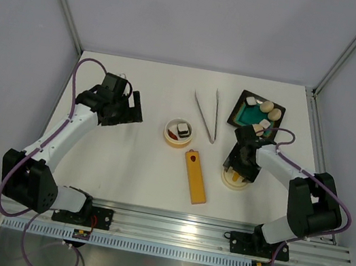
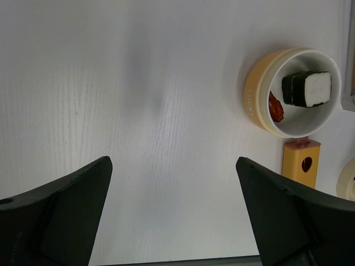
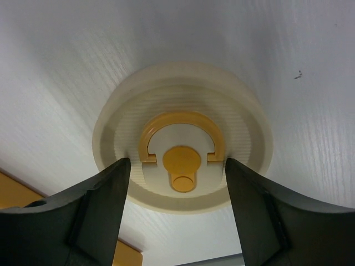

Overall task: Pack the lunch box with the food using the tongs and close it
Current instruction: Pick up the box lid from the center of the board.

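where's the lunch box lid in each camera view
top external: lid right of centre, partly under the right gripper
left wrist: sliver at the right edge
right wrist: centre of the frame
shared landmark: orange-yellow bar beside it in all three

White table (image 1: 124,165), bearing lunch box (image 1: 168,131), lid (image 3: 183,111), tongs (image 1: 215,115), black tray (image 1: 245,114), orange bar (image 1: 195,177)

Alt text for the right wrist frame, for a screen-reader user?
A round cream lid with an orange arch and knob lies flat on the white table, centred beneath the right gripper, whose two dark fingers stand apart either side of its orange mark. The edge of an orange-yellow bar shows lower left.
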